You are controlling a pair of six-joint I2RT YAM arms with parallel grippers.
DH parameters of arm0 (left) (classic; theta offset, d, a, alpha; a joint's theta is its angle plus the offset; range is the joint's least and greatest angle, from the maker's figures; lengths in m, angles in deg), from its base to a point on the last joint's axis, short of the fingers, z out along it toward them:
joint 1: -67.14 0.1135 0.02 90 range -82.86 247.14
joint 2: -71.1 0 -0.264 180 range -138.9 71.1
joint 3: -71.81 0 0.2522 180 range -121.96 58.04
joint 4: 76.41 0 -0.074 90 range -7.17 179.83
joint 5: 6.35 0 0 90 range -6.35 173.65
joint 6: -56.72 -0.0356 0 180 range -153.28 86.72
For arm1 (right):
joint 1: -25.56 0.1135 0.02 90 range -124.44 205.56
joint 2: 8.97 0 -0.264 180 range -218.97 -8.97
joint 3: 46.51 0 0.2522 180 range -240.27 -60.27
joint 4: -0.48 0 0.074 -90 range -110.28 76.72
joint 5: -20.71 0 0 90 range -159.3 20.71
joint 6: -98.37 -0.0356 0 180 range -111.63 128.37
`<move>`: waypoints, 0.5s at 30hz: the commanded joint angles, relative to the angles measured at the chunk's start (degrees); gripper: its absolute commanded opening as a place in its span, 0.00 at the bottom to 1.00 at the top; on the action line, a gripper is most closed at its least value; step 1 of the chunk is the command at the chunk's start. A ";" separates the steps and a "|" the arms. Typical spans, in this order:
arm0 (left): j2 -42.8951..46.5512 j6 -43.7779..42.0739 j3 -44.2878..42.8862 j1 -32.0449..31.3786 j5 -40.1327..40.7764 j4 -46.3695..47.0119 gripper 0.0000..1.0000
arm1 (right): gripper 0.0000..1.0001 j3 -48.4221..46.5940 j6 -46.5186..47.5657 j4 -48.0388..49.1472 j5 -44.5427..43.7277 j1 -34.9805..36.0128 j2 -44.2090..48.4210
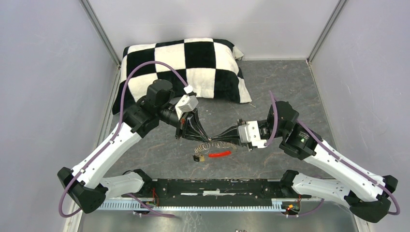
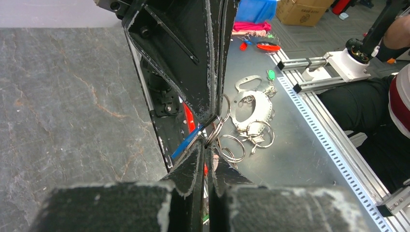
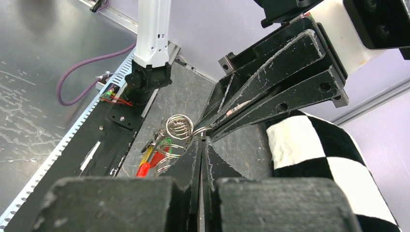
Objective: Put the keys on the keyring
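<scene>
The keyring [image 1: 213, 144] is a silvery coil of wire loops hanging at the tips of my two grippers above the table. My left gripper [image 1: 201, 139] is shut on a loop near its middle; the ring [image 2: 216, 129] enters the closed tips of my left gripper [image 2: 208, 145]. My right gripper [image 1: 228, 140] is shut right beside my left gripper's tips; a loop [image 3: 201, 130] sits at the closed tips of my right gripper [image 3: 201, 138]. A blue key tag [image 2: 186, 144] lies along the left fingertip. Red [image 3: 144, 167], yellow [image 3: 148, 154] and green [image 3: 167, 143] tags hang under the coil [image 3: 180, 126]. The red tag [image 1: 220, 154] hangs above the table.
A black-and-white checkered cushion [image 1: 186, 67] lies at the back. The black rail [image 1: 217, 186] between the arm bases runs along the near edge. A metal bench beyond it holds spare rings and handcuffs [image 2: 251, 113] and a green tag [image 2: 271, 75].
</scene>
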 commanded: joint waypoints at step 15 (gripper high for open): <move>-0.38 -11.07 -3.07 -2.40 4.39 -9.08 0.02 | 0.00 1.31 -5.02 6.20 -1.21 0.67 -0.53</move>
